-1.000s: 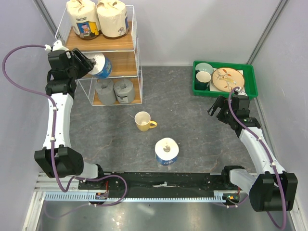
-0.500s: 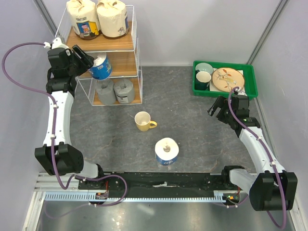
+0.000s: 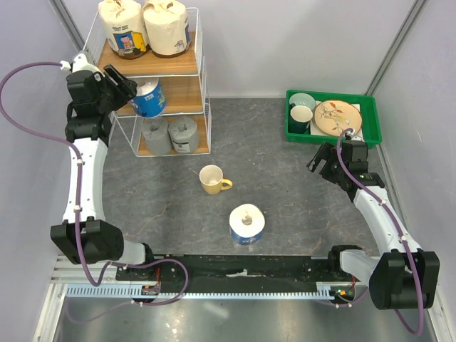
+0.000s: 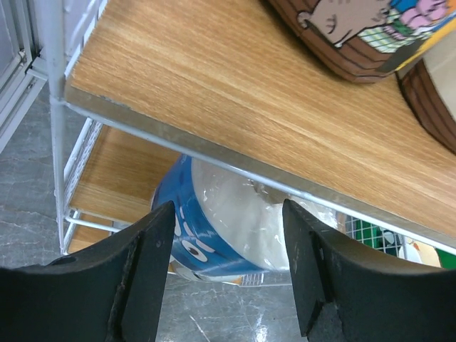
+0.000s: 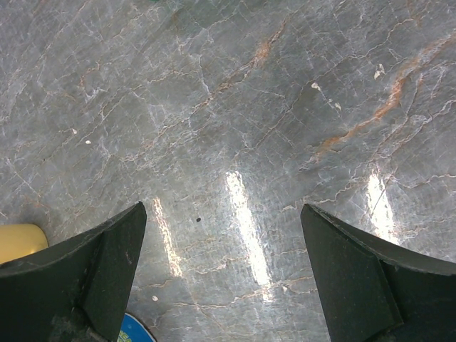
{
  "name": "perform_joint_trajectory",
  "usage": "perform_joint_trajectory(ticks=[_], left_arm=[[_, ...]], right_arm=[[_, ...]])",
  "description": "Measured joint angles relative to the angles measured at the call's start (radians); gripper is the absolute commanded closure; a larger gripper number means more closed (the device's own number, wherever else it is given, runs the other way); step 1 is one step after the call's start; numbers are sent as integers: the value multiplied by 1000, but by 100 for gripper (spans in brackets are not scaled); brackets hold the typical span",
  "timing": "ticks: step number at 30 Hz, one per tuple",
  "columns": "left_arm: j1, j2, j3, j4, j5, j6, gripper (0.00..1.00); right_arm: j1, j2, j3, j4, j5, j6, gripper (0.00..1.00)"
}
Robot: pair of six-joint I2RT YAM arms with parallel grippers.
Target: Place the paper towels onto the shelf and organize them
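Observation:
The white wire shelf (image 3: 171,64) stands at the back left. Two cream printed rolls (image 3: 122,27) (image 3: 167,27) stand on its top board and two grey rolls (image 3: 156,134) (image 3: 185,133) on its bottom board. A white-and-blue roll (image 3: 149,98) lies tilted on the middle tier. My left gripper (image 3: 127,89) is open just left of it, clear of it. In the left wrist view the roll (image 4: 228,228) sits beyond the spread fingers (image 4: 146,271), under the top board (image 4: 214,78). A second white-and-blue roll (image 3: 246,224) stands on the table. My right gripper (image 3: 318,162) is open and empty.
A yellow mug (image 3: 211,179) stands on the grey table between the shelf and the loose roll. A green tray (image 3: 370,135) with dishes sits at the back right, just behind my right gripper. The right wrist view shows bare stone table (image 5: 235,107).
My left gripper has risen a little beside the white-and-blue roll on the middle tier. The roll stays on the shelf. The right arm has not moved.

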Motion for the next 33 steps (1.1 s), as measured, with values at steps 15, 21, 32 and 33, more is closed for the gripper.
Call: perform_joint_trajectory(ticks=[15,21,32,33], left_arm=[[13,-208,-110,68,25,46,21],[13,-300,-246,116,62,84,15],[-41,-338,-390,135,135,113,3],[-57,-340,-396,137,135,122,3]], right_arm=[[0,1,0,0,0,-3,2],[0,1,0,0,-1,-3,2],[0,6,0,1,-19,-3,2],[0,6,0,1,-19,-3,2]])
